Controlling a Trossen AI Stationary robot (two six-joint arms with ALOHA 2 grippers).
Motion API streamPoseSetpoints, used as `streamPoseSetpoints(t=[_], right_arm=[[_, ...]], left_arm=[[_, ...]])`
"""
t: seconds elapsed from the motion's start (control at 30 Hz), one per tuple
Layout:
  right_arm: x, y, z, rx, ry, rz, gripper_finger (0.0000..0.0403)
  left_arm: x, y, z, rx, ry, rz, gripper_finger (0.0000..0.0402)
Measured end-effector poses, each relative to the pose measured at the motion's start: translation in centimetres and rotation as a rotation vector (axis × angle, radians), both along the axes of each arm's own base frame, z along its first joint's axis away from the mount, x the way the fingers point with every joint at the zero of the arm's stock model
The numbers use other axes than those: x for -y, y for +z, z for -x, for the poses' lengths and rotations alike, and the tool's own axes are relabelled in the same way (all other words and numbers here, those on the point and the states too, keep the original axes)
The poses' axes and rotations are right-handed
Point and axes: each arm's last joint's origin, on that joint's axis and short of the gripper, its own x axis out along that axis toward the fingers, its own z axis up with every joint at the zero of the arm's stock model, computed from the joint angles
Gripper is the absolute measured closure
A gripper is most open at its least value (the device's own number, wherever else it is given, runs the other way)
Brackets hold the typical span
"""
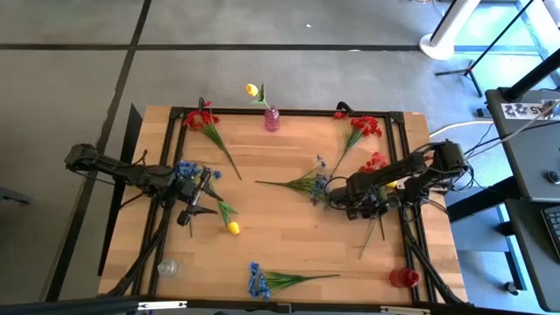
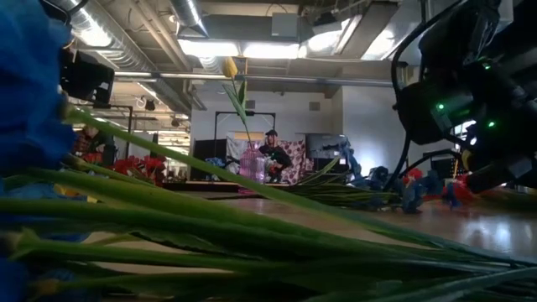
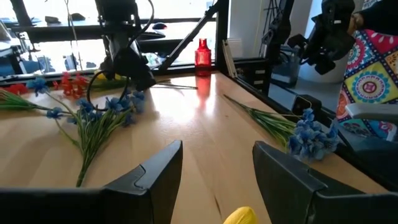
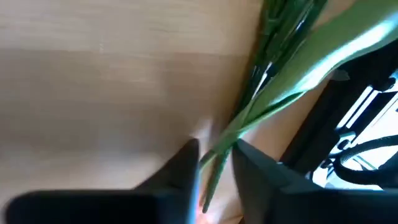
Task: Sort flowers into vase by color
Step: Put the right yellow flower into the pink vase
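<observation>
Right wrist view: my right gripper [image 4: 214,163] has its two dark fingers pinched on thin green stems [image 4: 249,115] just above the light wooden tabletop [image 4: 93,81]. I can't tell the bloom colour from here.

High view puts that right gripper [image 1: 357,208] at the table's right-middle, among a blue-bloomed flower spray [image 1: 306,184] and a red cluster [image 1: 374,162].

Left gripper [image 3: 214,171] sits with fingers apart, nothing between them, a yellow tulip-like head [image 3: 239,216] just below it. In the high view the left gripper [image 1: 194,210] is at left-middle, the yellow tulip [image 1: 233,227] beside it, and blue blooms [image 1: 185,169] near the arm.

Near edge: another blue-bloomed flower [image 1: 260,282], a small red vase [image 1: 402,277] at the right corner, a clear glass vase [image 1: 167,267] at the left.

Far edge: a pink vase [image 1: 272,119] holding one yellow flower [image 1: 252,89], with red flower clusters at far left [image 1: 201,118] and far right [image 1: 363,127] lying on the table.
</observation>
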Motion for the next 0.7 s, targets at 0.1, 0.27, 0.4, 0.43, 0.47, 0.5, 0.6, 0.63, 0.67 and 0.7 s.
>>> streamPoseSetpoints(t=[0.1,0.27,0.4,0.43,0.47,0.5,0.6,0.63,0.67,0.7], right_arm=[[0.1,0.0,0.1,-0.01,0.022,0.009,0.0383],[0.0,2.7,-1.5,-0.04,0.055,0.051,0.0381],[0.0,7.1,-4.4,0.04,0.153,0.123,0.0376],[0.0,8.3,-5.1,0.072,0.189,0.155,0.0378],[0.1,9.3,-5.7,0.11,0.229,0.198,0.0382],[0.3,10.4,-6.4,0.156,0.272,0.252,0.0385],[1.7,13.0,-8.2,0.28,0.414,0.401,0.0395],[2.4,13.6,-8.8,0.318,0.448,0.441,0.0397],[3.2,14.1,-9.3,0.355,0.478,0.476,0.0399],[4.1,14.5,-9.8,0.391,0.507,0.504,0.0399]], left_arm=[[0.0,-0.1,0.0,-0.01,0.001,0.005,0.0209],[0.0,-0.1,0.0,-0.014,0.008,0.012,0.0209],[-0.2,-0.1,0.0,-0.01,0.062,0.005,0.0209],[-0.2,0.0,-0.1,-0.005,0.077,0.004,0.0209],[-0.2,0.0,-0.1,0.001,0.089,0.004,0.0209],[-0.3,0.1,-0.1,0.009,0.095,0.003,0.0209],[-0.3,0.5,-0.1,0.056,0.102,-0.006,0.0209],[-0.3,0.7,-0.1,0.077,0.102,-0.005,0.0209],[-0.3,0.9,-0.2,0.102,0.102,-0.005,0.0209],[-0.3,1.2,-0.2,0.126,0.102,-0.002,0.0209]])
